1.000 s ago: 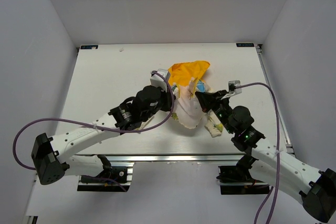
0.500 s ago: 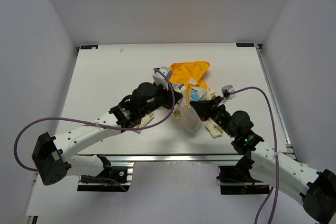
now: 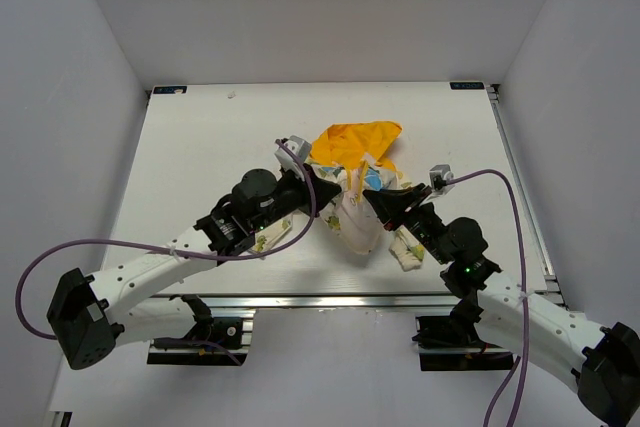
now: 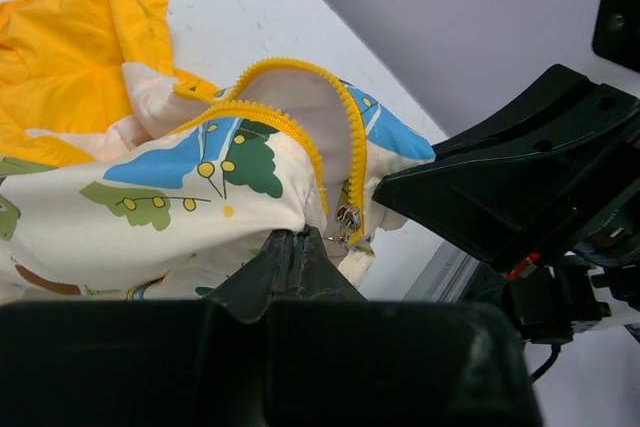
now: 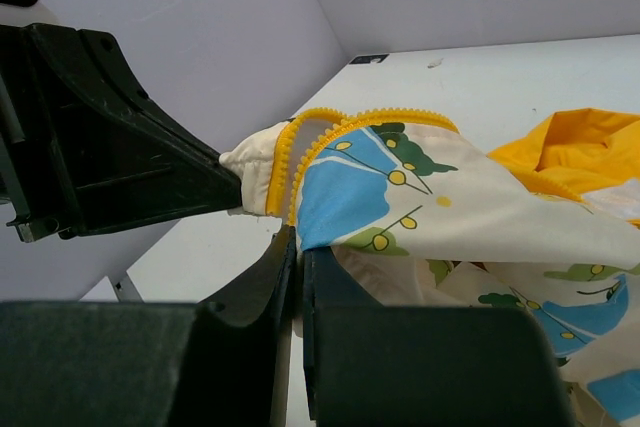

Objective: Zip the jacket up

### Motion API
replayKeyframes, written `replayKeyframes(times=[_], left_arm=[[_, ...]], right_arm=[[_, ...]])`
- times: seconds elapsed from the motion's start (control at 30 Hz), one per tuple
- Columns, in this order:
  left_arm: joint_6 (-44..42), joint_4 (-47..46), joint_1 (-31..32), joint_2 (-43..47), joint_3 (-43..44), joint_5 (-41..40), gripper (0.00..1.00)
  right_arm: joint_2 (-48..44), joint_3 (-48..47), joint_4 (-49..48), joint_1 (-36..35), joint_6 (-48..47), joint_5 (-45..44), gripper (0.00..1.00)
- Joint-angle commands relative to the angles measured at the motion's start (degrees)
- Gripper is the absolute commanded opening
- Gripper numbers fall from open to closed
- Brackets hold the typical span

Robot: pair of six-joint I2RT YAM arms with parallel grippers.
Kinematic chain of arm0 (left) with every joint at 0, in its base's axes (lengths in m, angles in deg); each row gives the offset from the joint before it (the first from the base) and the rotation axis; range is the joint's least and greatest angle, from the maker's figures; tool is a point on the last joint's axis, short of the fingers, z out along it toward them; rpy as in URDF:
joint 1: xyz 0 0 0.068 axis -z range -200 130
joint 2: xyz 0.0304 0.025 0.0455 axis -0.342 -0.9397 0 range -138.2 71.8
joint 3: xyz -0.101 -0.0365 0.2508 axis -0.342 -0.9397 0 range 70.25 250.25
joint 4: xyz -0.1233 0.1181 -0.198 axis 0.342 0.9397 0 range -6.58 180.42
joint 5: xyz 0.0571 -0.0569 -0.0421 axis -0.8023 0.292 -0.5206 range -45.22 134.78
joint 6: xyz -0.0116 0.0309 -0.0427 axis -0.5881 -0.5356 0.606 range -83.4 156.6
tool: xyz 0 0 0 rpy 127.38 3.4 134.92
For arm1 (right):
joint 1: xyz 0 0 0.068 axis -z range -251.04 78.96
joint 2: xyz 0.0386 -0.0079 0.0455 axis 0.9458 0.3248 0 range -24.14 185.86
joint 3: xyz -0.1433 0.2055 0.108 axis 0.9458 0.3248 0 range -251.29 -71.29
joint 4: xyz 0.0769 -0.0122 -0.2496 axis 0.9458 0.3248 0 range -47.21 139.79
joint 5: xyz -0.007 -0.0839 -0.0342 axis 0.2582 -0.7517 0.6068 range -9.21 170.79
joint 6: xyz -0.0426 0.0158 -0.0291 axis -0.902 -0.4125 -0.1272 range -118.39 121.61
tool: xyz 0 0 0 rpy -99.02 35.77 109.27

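The jacket (image 3: 352,219) lies bunched at the table's middle, cream with blue and green cartoon prints, its yellow-orange hood (image 3: 355,141) spread toward the back. My left gripper (image 3: 323,191) is shut on the jacket's cream fabric (image 4: 150,237) just beside the yellow zipper teeth (image 4: 352,152). The metal zipper slider (image 4: 348,217) hangs right of its tips. My right gripper (image 3: 374,199) faces it from the right, shut on the opposite front edge (image 5: 350,197) beside the zipper teeth (image 5: 300,147). Both grippers hold the front raised well above the table, close together.
The white table (image 3: 200,147) is boxed in by white walls at the back and both sides. An aluminium rail (image 3: 330,300) runs along the near edge. Purple cables (image 3: 500,169) loop from both wrists. One sleeve (image 3: 408,252) trails toward the front right.
My left gripper has turned but hardly moved from its place. The right gripper has shifted slightly. The jacket's front has been pulled along and the hood slid a little left.
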Motion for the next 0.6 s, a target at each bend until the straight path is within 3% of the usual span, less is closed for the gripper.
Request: replayKeyframes(times=[0.0, 0.2, 0.57], left_arm=[[0.96, -5.62, -0.99, 1.85, -0.88, 5.13, 0.0], [0.96, -8.35, -2.93, 2.2, -2.46, 9.87, 0.0], [0.61, -9.93, -7.05, 4.22, -3.7, 9.53, 0.0]], right_arm=[[-0.74, -0.32, -6.23, 0.14, 0.23, 0.13, 0.0], [0.14, -0.93, -7.19, 0.48, 0.4, 1.79, 0.0], [6.2, -5.85, -9.13, 1.71, -1.7, 5.93, 0.0]])
